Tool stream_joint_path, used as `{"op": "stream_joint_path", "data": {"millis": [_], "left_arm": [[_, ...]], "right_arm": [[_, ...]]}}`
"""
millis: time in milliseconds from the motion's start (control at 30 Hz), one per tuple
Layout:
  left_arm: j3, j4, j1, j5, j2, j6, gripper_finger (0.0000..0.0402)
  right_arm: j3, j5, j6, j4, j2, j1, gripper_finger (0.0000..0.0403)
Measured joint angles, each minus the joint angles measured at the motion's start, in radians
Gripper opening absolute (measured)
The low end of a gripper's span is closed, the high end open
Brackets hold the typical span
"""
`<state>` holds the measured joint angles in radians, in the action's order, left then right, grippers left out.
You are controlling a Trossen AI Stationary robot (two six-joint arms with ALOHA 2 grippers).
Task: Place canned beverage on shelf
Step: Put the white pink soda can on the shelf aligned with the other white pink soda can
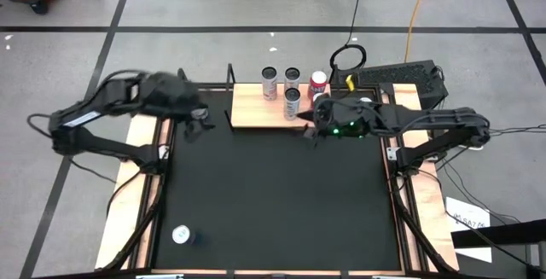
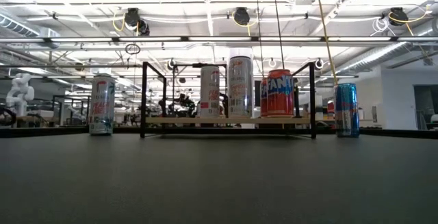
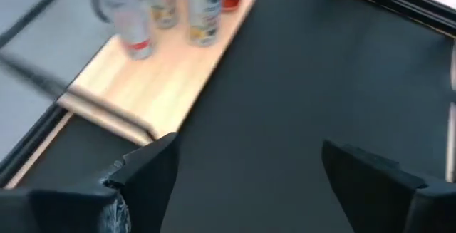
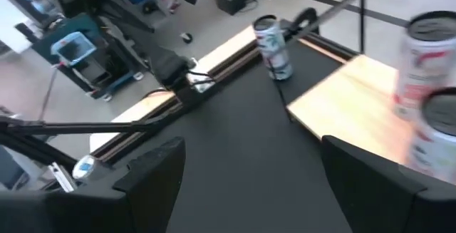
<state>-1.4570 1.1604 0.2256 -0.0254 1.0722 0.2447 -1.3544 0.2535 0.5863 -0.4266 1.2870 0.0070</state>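
The shelf (image 1: 256, 108) is a light-wood board with black end rails at the mat's far edge. Several cans stand upright on its right half, among them a tall silver can (image 2: 240, 87) and an orange-red can (image 2: 277, 92). My left gripper (image 1: 198, 119) is open and empty, above the mat off the shelf's left end. It looks at the shelf (image 3: 153, 83) from its wrist view (image 3: 242, 183). My right gripper (image 1: 312, 127) is open and empty above the mat, just in front of the shelf's right part, as its wrist view (image 4: 249, 183) shows.
A white-and-red can (image 4: 273, 44) stands on the mat past the shelf's left end (image 2: 102, 114). A blue can (image 2: 347, 109) stands right of the shelf. Another can (image 1: 181, 235) stands on the mat's near left. The mat's middle (image 1: 273, 194) is bare.
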Motion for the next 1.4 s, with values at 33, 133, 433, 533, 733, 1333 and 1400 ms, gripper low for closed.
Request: {"op": "stream_joint_path", "data": {"millis": [33, 133, 433, 533, 733, 1333, 1400], "left_arm": [[0.019, 0.009, -0.036, -0.052, -0.028, 0.043, 0.0341], [0.067, 0.037, -0.107, -0.171, -0.088, 0.147, 0.0341], [0.168, 0.071, 0.018, -0.361, -0.078, 0.049, 0.0341], [0.232, -0.006, 0.163, -0.263, -0.057, -0.01, 0.0341], [0.322, -0.058, 0.449, -0.213, 0.007, -0.097, 0.0341], [0.325, -0.147, 0.72, -0.075, 0.16, -0.156, 0.0341], [0.325, -0.14, 0.724, -0.064, 0.173, -0.156, 0.0341]], "right_arm": [[0.0, 0.002, 0.0, 0.025, 0.014, 0.006, 0.0312], [0.0, 0.005, 0.003, 0.102, 0.053, 0.023, 0.0312], [0.0, 0.007, 0.092, 0.155, 0.104, 0.101, 0.0312], [0.0, 0.045, 0.131, 0.131, 0.1, 0.133, 0.0312], [0.0, 0.115, 0.181, 0.043, 0.083, 0.185, 0.0312], [0.0, 0.116, 0.183, -0.039, 0.057, 0.157, 0.0312], [0.0, 0.114, 0.18, -0.045, 0.053, 0.156, 0.0312]]}}
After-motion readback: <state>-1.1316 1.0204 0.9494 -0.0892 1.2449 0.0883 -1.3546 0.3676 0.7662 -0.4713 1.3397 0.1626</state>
